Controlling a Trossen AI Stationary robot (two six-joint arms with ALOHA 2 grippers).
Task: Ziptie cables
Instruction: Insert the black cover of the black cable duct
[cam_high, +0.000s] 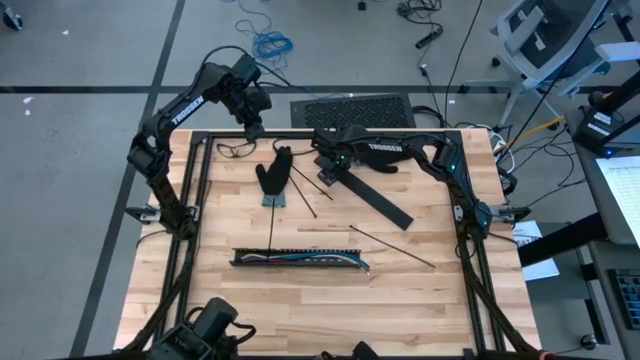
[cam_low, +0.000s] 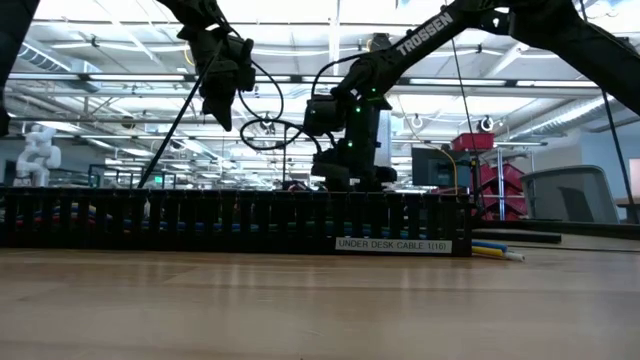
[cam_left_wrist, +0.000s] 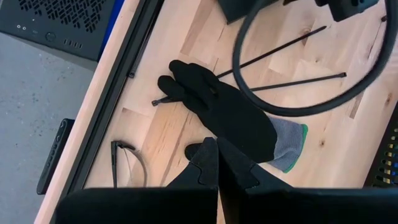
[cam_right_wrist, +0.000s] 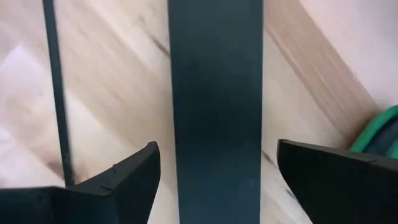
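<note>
The cables (cam_high: 300, 259) are lying near the front of the tabletop (cam_high: 420, 300), bedded lengthwise in the black slotted strip (cam_high: 345, 266), with yellow, blue and green strands showing along it and their tips poking out of the strip's end in the low view (cam_low: 492, 249); they are looking thin, light and limp, so a single strand would likely be sagging or slipping out if pinched alone; the safer hold, I judge, is around the whole bundle where it is packed tight, near the middle of its run or just beside an end where the strip's teeth are leaving room; the insulation is probably smooth, so a firm but gentle squeeze would be suiting it.

Well apart from the cables, towards the back, the right gripper (cam_high: 327, 166) is hanging low over a flat black bar (cam_high: 375, 197) that is lying slantwise on the wood; its fingers (cam_right_wrist: 127, 171) are spread wide to either side of the bar, gripping nothing; a thin black stick (cam_right_wrist: 55, 87) is lying just beside it.

The left gripper (cam_high: 252, 122) is hovering above the back left corner, its fingers (cam_left_wrist: 211, 165) pressed together and empty; below it a black work glove (cam_high: 274, 174) is resting on the tabletop, with several thin sticks (cam_high: 392, 246) scattered between glove and strip; a pair of glasses (cam_left_wrist: 127, 163) is sitting near the table's edge.
</note>
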